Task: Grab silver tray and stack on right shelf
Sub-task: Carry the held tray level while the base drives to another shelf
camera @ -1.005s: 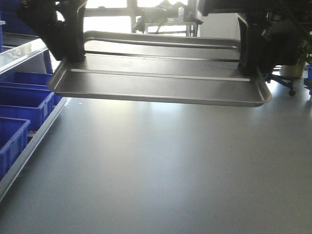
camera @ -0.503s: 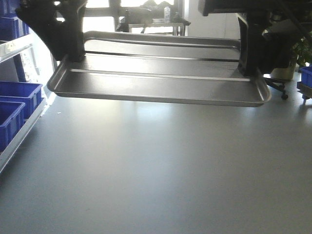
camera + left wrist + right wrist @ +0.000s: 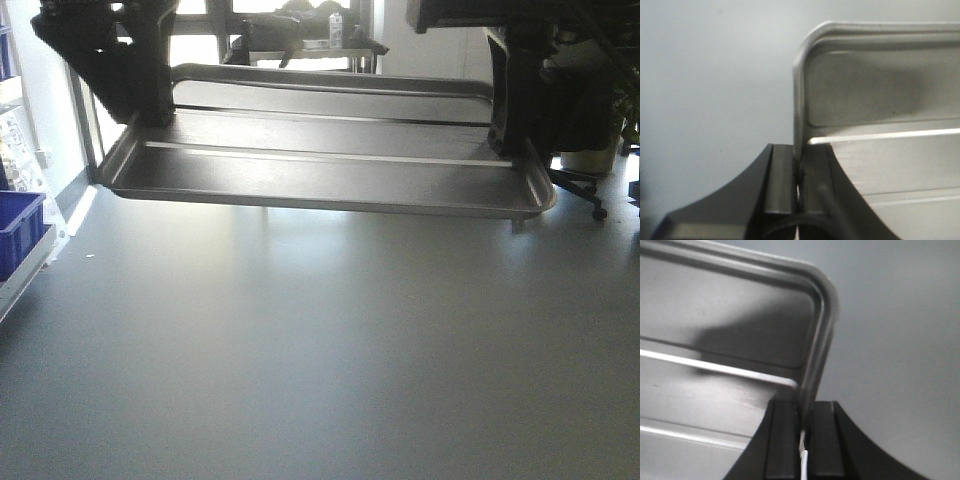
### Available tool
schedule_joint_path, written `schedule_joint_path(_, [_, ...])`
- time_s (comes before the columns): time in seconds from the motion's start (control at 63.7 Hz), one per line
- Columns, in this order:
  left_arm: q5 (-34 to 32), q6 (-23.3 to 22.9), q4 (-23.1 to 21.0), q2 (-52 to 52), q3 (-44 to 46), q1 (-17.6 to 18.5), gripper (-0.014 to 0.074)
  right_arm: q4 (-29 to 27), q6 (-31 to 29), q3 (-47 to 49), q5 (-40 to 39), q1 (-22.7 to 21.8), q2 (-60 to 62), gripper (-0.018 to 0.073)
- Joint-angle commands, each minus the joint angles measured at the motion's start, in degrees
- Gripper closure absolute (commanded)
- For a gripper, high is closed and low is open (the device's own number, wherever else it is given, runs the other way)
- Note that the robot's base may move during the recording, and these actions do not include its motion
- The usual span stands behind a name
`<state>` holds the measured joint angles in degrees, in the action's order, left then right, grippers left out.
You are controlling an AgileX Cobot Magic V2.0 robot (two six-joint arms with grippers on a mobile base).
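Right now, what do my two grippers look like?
Both are black. The left gripper has two flat fingers that flare outward in a curve, with what looks like a dark cable beside them. The right gripper has the same shape, with a thin bright strip of light between its fingers.

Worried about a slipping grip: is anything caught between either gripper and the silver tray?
Nothing visible. The left gripper and right gripper each pinch the rim of the silver tray directly. The right shelf is out of view.
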<state>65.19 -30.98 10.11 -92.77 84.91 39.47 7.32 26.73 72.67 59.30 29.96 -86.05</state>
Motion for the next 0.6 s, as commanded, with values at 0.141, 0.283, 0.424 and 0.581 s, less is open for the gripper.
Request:
schedule_joint_path(0.141, [-2.70,0.70,-0.54,2.76,2.26,0.79,0.0689,0.11,-2.00,2.07,-2.71,0.25,2.38,0.0502])
schedule_joint_path(0.283, [-2.70,0.70,-0.54,2.76,2.26,0.79,0.0689,0.11,-2.00,2.07,-2.71,0.25,2.38,0.0502])
schedule_joint_path(0.424, [-2.70,0.70,-0.54,2.76,2.26,0.79,0.0689,0.05,-2.00,2.07,-2.71,0.25,2.38,0.0502])
schedule_joint_path(0.581, [-2.70,0.70,-0.54,2.76,2.26,0.79,0.0689,0.10,-2.00,2.07,-2.74,0.19,2.38,0.0502])
